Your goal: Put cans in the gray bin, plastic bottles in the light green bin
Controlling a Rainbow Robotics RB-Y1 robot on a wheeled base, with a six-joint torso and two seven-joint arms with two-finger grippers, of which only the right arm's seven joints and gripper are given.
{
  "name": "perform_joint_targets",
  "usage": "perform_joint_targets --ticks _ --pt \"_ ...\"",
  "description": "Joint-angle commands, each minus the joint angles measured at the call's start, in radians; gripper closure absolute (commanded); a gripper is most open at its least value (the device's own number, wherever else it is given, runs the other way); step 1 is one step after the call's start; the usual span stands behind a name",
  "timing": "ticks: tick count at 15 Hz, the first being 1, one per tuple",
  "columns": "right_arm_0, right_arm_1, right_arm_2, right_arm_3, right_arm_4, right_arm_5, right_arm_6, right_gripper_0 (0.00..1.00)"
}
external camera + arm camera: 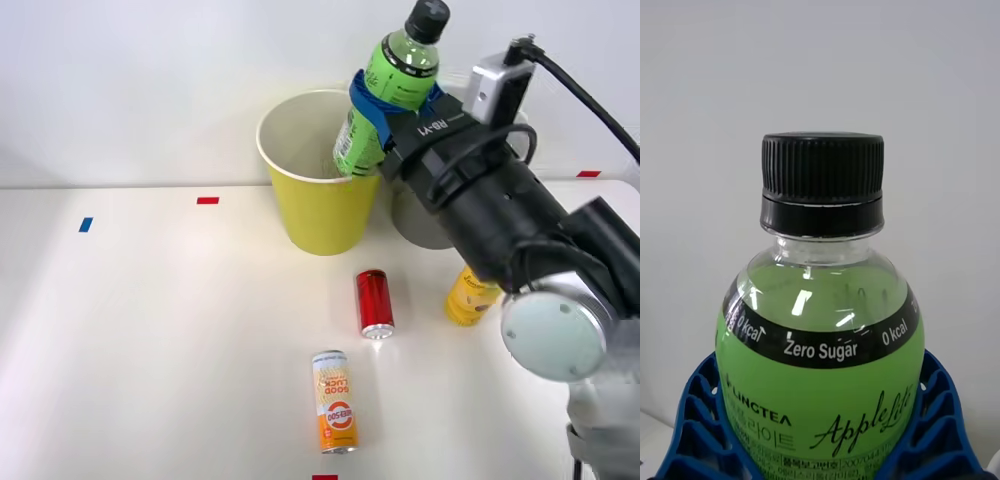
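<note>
From the front I have the right claw (pixel 385 108) clamped around the green-label bottle (pixel 390 85), tilted, its base just above the light green bin's (pixel 318 215) mouth — the landmark here. The gray bin (pixel 420 225) sits just beside it, behind my arm.

At the wrist, the ribbed fingers (pixel 692 420) hug the bottle (pixel 820 352) below its shoulder — still full, so I judge it weighty, the label slick.

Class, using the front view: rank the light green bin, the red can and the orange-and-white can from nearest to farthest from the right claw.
1. Light green bin: directly beneath the right claw, which holds the green bottle over its rim.
2. Red can: lying mid-table, in front of the bin.
3. Orange-and-white can: lying nearest the table's front edge.
</note>
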Motion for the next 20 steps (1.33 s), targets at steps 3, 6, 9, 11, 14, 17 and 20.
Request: perform_joint_targets --ticks 3,6,9,11,14,17,20 --pt "-0.192 0.023 -0.010 0.194 0.006 0.000 0.005 1.00" --pt "-0.284 0.044 -0.004 0.309 0.006 0.000 0.007 1.00" --pt "-0.394 0.076 -0.001 0.464 0.006 -0.011 0.015 1.00" --pt "-0.405 0.092 -0.001 0.492 0.006 -0.032 0.015 1.00" --pt "-0.405 0.090 0.000 0.492 0.020 -0.034 0.027 1.00" --pt "-0.406 0.087 0.002 0.492 0.043 -0.032 0.036 0.15" --pt "-0.405 0.090 0.011 0.492 0.055 -0.034 0.039 0.00"
